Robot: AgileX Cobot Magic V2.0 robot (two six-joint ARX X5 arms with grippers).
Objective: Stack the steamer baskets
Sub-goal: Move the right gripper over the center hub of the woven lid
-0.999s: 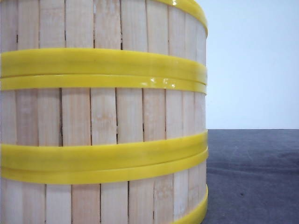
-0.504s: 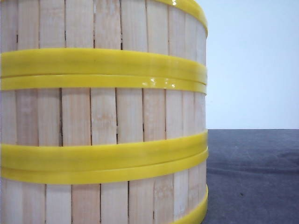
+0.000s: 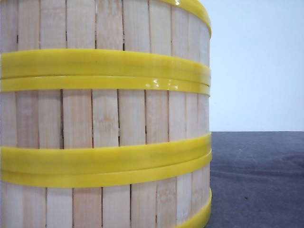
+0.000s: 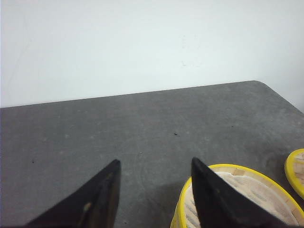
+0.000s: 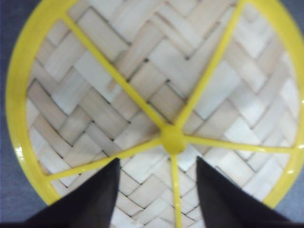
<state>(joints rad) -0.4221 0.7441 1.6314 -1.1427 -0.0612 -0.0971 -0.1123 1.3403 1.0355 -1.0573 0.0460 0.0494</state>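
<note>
We see the steamer baskets (image 3: 104,118) stacked right up against the front cam — three tiers of pale slat wall, w/ doubled yellow rims (image 3: 104,70) where one tier meets the next. The stack fills most of that view; the dark grey table (image 3: 256,180) shows beside it on the image's right, and a white wall (image 3: 256,61) stands behind.

Left gripper (image 4: 154,194): its two black fingers (image 4: 95,199) stand apart w/ bare table between them — we read it as fairly wide, holding nothing. One finger overlaps the rim of a yellow-rimmed basket (image 4: 256,187) in the wrist view; whether it touches we can't tell. Just beside that basket, a second yellow rim (image 4: 295,171) is cut off at the frame edge. Which of these belongs to the stack we can't tell.

Right gripper (image 5: 156,194): it hangs over a round woven top (image 5: 156,95) — pale herringbone strips inside a yellow ring, w/ yellow spokes meeting at a central hub (image 5: 172,139). The fingers (image 5: 90,199) are spread to either side of the hub, nothing clamped between them. Contact w/ the weave isn't clear; the view is blurred and very close. Grey table shows just past the ring's edge.
</note>
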